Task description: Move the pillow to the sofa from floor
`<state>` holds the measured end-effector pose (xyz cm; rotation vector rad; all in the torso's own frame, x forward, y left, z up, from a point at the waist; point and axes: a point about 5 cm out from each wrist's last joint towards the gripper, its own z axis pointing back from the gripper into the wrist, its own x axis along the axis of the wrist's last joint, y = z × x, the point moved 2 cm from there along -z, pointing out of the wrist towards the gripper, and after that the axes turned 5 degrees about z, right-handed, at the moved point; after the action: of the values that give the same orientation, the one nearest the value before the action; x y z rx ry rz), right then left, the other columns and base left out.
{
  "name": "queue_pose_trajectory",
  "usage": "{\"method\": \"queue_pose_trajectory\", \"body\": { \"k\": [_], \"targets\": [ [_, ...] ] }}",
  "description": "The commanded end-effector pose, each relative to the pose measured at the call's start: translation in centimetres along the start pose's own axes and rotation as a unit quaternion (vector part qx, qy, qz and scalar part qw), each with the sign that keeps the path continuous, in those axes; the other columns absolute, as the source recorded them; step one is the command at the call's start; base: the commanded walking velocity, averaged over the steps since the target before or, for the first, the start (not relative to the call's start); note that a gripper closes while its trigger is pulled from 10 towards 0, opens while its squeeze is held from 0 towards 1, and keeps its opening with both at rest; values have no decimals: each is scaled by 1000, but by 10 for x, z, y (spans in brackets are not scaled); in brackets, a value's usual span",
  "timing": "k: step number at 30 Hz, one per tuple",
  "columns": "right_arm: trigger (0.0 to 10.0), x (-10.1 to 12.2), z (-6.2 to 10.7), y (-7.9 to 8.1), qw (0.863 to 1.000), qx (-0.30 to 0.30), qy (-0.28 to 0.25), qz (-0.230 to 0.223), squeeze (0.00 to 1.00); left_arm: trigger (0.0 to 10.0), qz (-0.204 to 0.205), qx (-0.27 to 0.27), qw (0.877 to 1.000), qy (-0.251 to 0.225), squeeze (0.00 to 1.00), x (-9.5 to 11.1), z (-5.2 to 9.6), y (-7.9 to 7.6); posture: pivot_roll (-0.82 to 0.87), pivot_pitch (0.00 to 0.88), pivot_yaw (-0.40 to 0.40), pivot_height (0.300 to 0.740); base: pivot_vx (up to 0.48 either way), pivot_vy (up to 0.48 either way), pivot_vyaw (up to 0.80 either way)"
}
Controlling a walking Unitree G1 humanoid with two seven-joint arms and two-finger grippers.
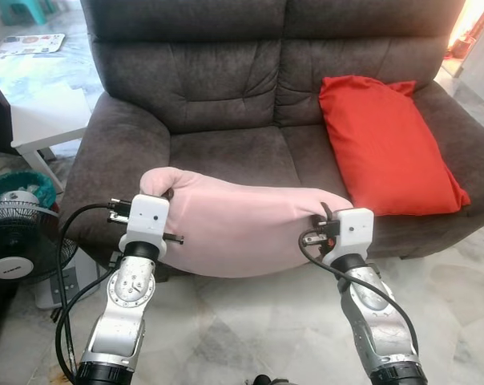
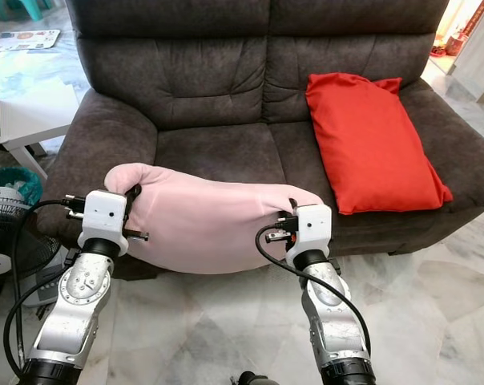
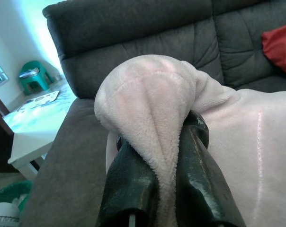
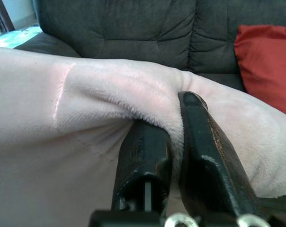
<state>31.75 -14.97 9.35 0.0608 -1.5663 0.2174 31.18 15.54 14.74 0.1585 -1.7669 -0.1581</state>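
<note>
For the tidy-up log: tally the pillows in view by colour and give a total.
Pink pillow: 1, held at its ends by the left hand and the right hand, at the sofa's front edge
Red pillow: 1, on the sofa seat
Total: 2

Pink plush pillow: held aloft lengthwise, sagging at centre, over the front edge of the dark grey sofa seat.
</note>
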Motion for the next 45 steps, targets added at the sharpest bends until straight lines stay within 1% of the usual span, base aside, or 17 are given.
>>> {"method": "queue_pose_trajectory", "body": {
  "k": [1, 4, 11, 14, 30, 38, 45],
  "targets": [
    [10000, 19, 0, -9, 999, -10, -43, 20, 0, 10000, -6, 26, 999, -25, 0, 13, -4, 9, 125, 57, -25, 740, 0, 0, 494],
    [10000, 22, 0, -6, 998, 7, -47, 45, 0, 10000, -3, 22, 999, -26, 0, 14, -4, 5, 125, 55, -23, 740, 0, 0, 731],
    [10000, 23, 2, -9, 998, 11, -49, 37, 0, 10000, -5, 22, 999, -28, 0, 15, -6, 5, 129, 63, -22, 740, 207, 0, 784],
    [10000, 25, 2, -12, 998, 2, -51, 21, 0, 10000, -5, 22, 999, -29, 0, 16, -7, 6, 131, 68, -21, 740, 245, 0, 0],
    [10000, 31, 2, -15, 998, 1, -57, 29, 0, 10000, -6, 22, 999, -36, 0, 20, -9, 6, 131, 77, -22, 740, 278, 0, 0],
    [10000, 39, 0, -17, 997, -1, -66, 30, 0, 10000, -8, 23, 999, -42, 0, 23, -10, 8, 131, 80, -24, 740, 305, 0, 0],
    [10000, 45, -1, -17, 997, -5, -75, 29, 0, 10000, -11, 28, 998, -60, 0, 34, -15, 14, 133, 81, -25, 740, 308, 0, 0]
  ]
}}
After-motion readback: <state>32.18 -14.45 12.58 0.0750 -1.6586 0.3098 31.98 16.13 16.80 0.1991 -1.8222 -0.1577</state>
